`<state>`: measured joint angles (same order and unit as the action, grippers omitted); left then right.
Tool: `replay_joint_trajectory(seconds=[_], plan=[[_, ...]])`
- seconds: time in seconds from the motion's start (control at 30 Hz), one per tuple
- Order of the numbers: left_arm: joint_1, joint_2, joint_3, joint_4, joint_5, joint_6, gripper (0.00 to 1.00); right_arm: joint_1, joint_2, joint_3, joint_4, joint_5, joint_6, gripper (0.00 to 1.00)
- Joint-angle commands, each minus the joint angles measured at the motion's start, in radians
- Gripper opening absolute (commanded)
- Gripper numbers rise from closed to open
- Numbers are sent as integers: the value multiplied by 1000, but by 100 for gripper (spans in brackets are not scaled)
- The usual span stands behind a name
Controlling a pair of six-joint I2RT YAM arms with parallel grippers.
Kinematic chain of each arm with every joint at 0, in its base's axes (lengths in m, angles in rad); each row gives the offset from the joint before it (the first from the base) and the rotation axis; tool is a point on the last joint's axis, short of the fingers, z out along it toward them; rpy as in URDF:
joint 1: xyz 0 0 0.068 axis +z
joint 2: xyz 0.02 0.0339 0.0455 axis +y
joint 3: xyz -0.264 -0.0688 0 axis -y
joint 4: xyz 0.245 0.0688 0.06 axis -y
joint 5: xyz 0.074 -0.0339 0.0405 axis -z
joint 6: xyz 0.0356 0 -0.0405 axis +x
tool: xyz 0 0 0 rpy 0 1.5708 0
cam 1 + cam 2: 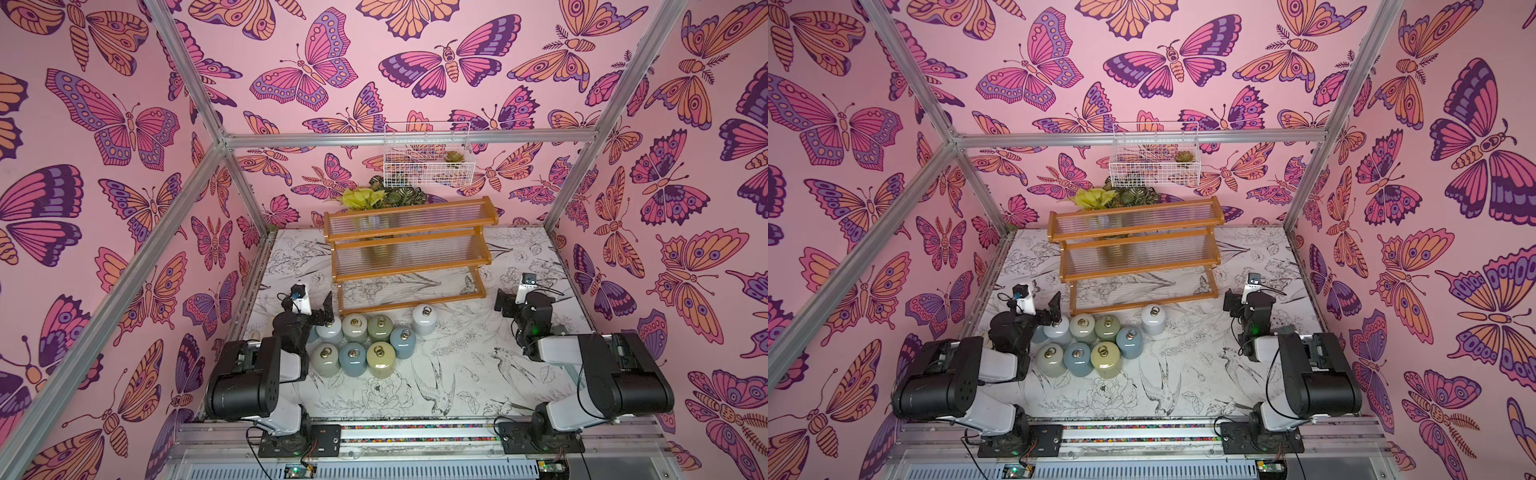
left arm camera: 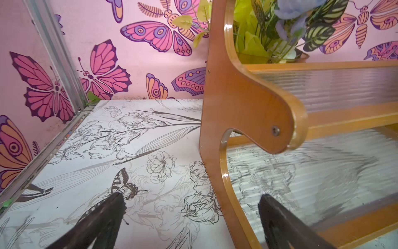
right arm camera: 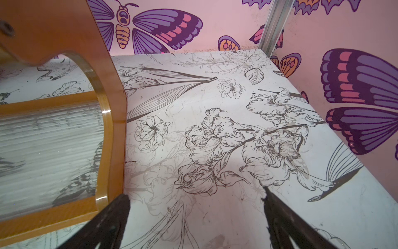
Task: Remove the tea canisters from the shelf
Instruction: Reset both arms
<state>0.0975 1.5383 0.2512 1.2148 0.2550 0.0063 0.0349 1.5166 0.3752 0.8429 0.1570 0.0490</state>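
shelf: three-tier stepped rack, orange-brown wood frame with clear ribbed panels (image 2: 237, 103). All tiers are bare in both top views.
canisters: small glossy cylinders with gold ring pulls (image 1: 381, 359), bunched on the flower-print white tabletop (image 1: 478, 374), just beside and behind the left gripper. One is partly hidden by that arm.
odd one: a white canister (image 1: 424, 319) stands apart, between the two grippers.
left gripper (image 2: 191, 198): jaws wide, empty; the rack's end panel is just ahead.
right gripper (image 3: 193, 195): jaws wide, empty; the rack's other end panel is just beside it.
step: unloading looks done, nothing left to pick.
next: my call is to pull both arms back. The left sits close to the nearest canister, so lift before swinging.
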Motion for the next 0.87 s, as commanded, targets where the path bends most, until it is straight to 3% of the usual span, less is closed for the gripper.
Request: replay_joint_trajectory(seconds=[0.0, 0.17, 0.83], plan=[[-10, 1, 53, -223, 19, 12, 100, -3, -12, 21, -22, 12, 9, 99], [-11, 2, 112, -307, -72, -19, 100, -3, -10, 21, -21, 12, 9, 99], [-13, 0, 112, -308, -74, -18, 100, -4, -10, 22, -23, 13, 9, 99]])
